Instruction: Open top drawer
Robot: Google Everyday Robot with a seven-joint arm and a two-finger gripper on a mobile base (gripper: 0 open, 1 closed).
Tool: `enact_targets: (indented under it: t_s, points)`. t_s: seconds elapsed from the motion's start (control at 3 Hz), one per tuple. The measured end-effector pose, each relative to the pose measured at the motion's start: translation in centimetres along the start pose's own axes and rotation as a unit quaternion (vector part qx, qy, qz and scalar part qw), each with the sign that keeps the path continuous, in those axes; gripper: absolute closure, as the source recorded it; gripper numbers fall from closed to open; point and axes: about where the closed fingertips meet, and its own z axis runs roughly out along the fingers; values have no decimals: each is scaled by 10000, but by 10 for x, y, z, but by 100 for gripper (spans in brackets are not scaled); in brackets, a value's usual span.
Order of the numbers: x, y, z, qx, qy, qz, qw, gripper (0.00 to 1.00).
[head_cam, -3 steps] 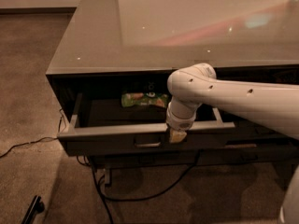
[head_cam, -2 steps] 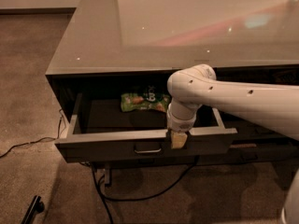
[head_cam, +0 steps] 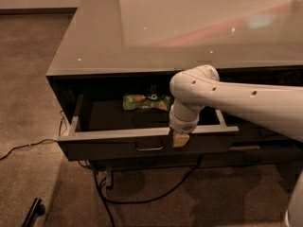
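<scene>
Top drawer (head_cam: pixel 109 149) is out of the cabinet (head_cam: pixel 189 32) by a good stretch. Its dark floor is exposed, and a green snack packet (head_cam: pixel 146 101) lies near the back. The lighter grey inner rim (head_cam: pixel 118 133) shows along the top of the front panel.

Gripper (head_cam: pixel 180 139) sits at the top edge of the drawer front, just right of the bar handle (head_cam: pixel 149 148) and not on it. It touches or hooks over the rim. You cannot tell whether it is clenched or released, because the white wrist above covers most of it. The arm (head_cam: pixel 246 100) reaches in from the right, across the open drawer.

What changed: against a second ago, the front panel has come only very slightly forward toward the camera and barely more of the inside is open. Since the nearer earlier picture it has slid back in a little. The gripper has kept the same spot on the rim the whole way, so the pull looks to be slowing or done.

For the task, you can log the drawer as open, or nearly so. What's left is probably a short last pull or a release and retreat. Watch the contact: it's on the rim rather than the handle, so it could slip off. Cables (head_cam: pixel 156 195) trail on the carpet under the cabinet, clear of the drawer.
</scene>
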Motion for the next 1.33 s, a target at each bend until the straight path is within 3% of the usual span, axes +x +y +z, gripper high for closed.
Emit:
enact_targets:
  t_s: [0.67,1.0,1.33]
  points:
    - [0,0,0,0,0,0,10000,16]
    - [-1,15,7,-139,81,-157,9997,0]
    - [6,41,15,-362,232,-143,9990,0]
